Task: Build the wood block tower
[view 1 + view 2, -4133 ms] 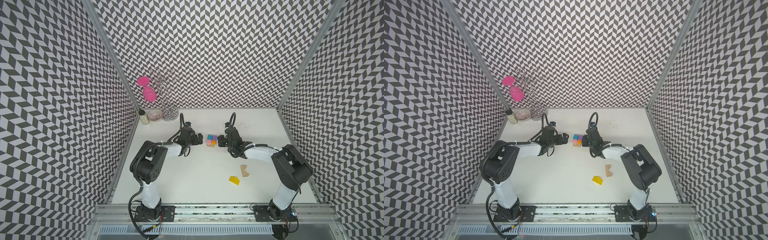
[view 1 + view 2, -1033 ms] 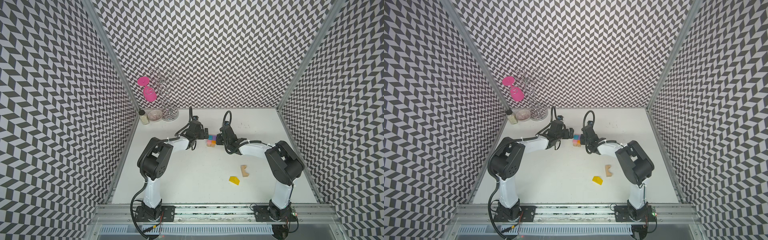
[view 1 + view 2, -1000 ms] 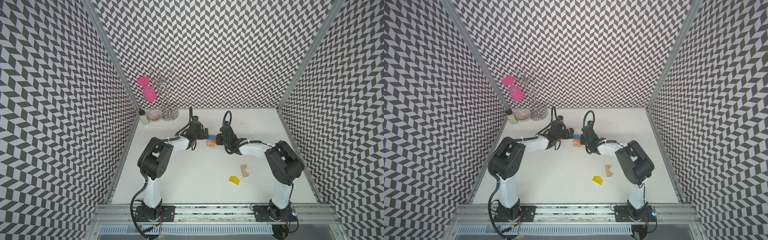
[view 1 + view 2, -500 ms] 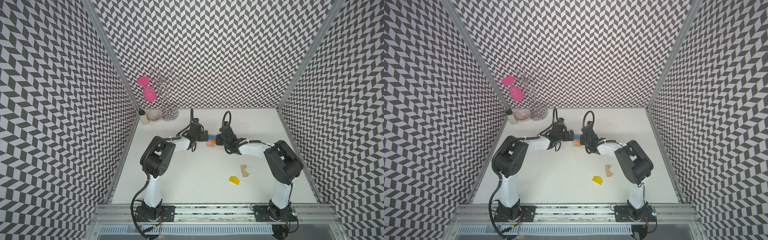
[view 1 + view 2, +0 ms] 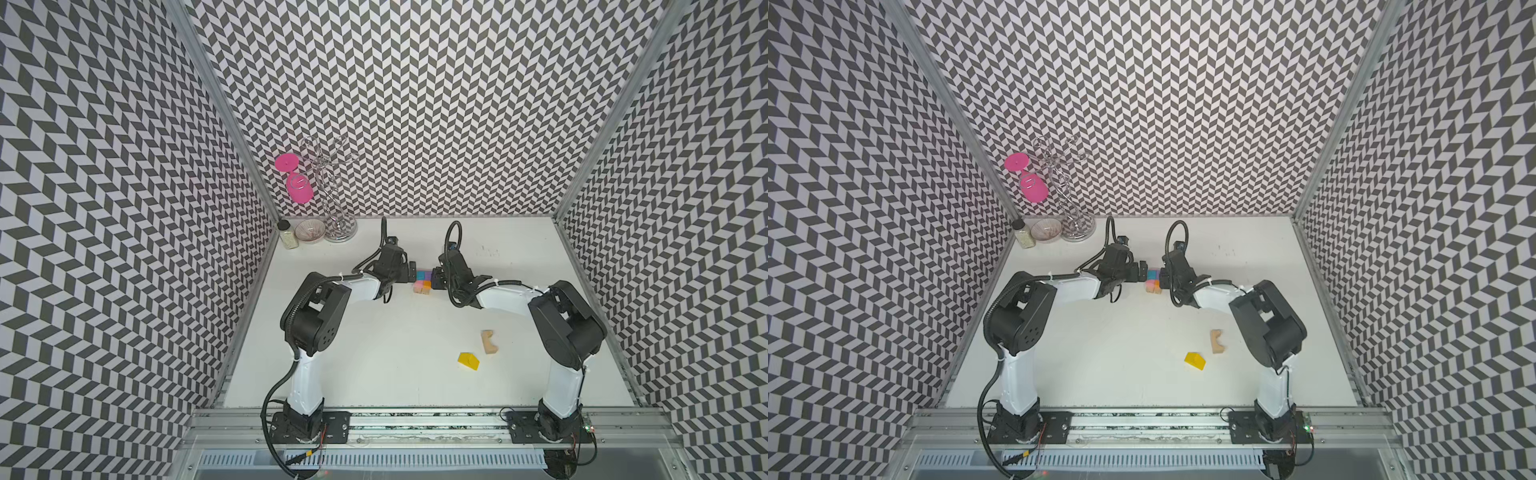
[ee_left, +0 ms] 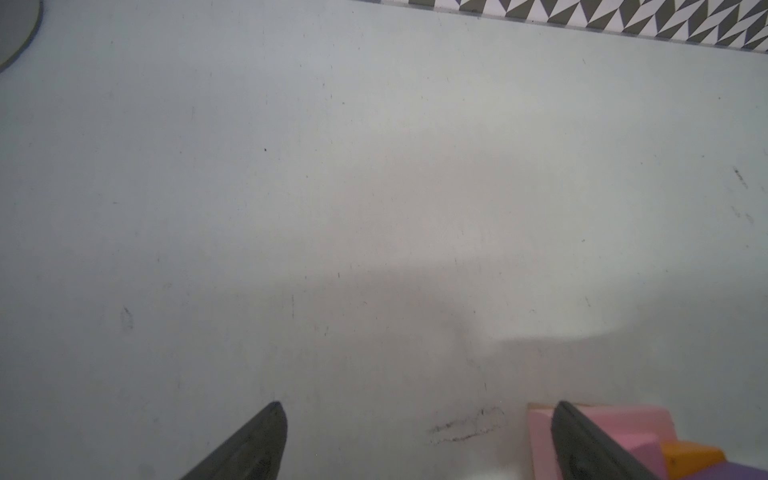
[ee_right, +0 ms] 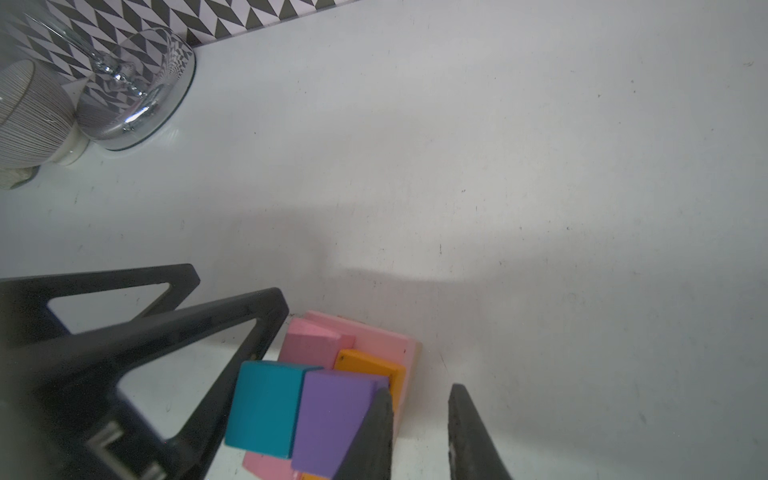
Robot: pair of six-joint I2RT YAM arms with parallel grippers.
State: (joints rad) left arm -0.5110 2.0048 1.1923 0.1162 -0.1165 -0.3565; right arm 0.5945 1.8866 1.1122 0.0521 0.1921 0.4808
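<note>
The tower [image 5: 423,281] stands mid-table in both top views: teal [image 7: 266,405] and purple [image 7: 332,419] cubes on pink [image 7: 374,340] and orange [image 7: 365,361] slabs, over a tan base. My left gripper [image 5: 412,270] is open at its left side; in the left wrist view [image 6: 417,405] one finger lies along a pink slab [image 6: 540,432]. My right gripper [image 5: 434,278] is slightly open and empty [image 7: 420,392], with one finger against the purple cube. The yellow roof piece [image 5: 468,360] and the tan arch [image 5: 488,341] lie loose at the front right.
In the back left corner stand a wire glass rack [image 5: 336,212] with a pink goblet [image 5: 297,188] hanging on it, a small bowl [image 5: 310,231] and a shaker jar [image 5: 286,234]. Patterned walls close off three sides.
Over the last four seconds both grippers moved in on the tower from either side. In the last half second nearly nothing moves.
</note>
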